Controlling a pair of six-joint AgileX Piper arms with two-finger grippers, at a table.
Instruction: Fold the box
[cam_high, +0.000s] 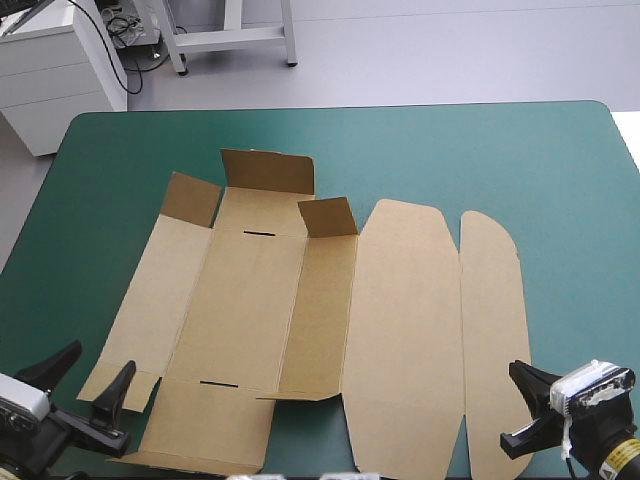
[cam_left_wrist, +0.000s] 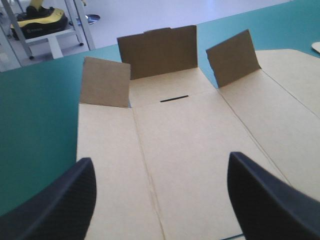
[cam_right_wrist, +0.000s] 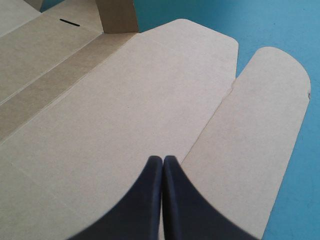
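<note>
While the left gripper (cam_high: 98, 368) hangs at the near left corner of the table (cam_high: 560, 170) with its black fingers (cam_left_wrist: 60, 200) spread wide apart and holding nothing, the right gripper (cam_right_wrist: 163, 159) sits at the near right corner with its fingers pressed together into one point. Between them the brown box (cam_high: 300, 320) lies opened out on the teal-green cover, reaching almost to the near edge. Ahead of the left gripper are the near end flap (cam_high: 205, 425) and a short slot (cam_high: 218, 382) at its fold. Ahead of the right gripper the wide lid panel (cam_high: 400, 330) and the narrow strip with rounded ends (cam_high: 495, 340) lie flat, side by side; the fingers do not touch the board. Farther off, a second slot (cam_high: 258, 233) marks the fold of the far end flap (cam_high: 267, 170), which stands upright, with a smaller corner flap (cam_high: 190, 198) raised on its left and another (cam_high: 328, 215) on its right. Beyond them the cover is bare up to the far edge.
</note>
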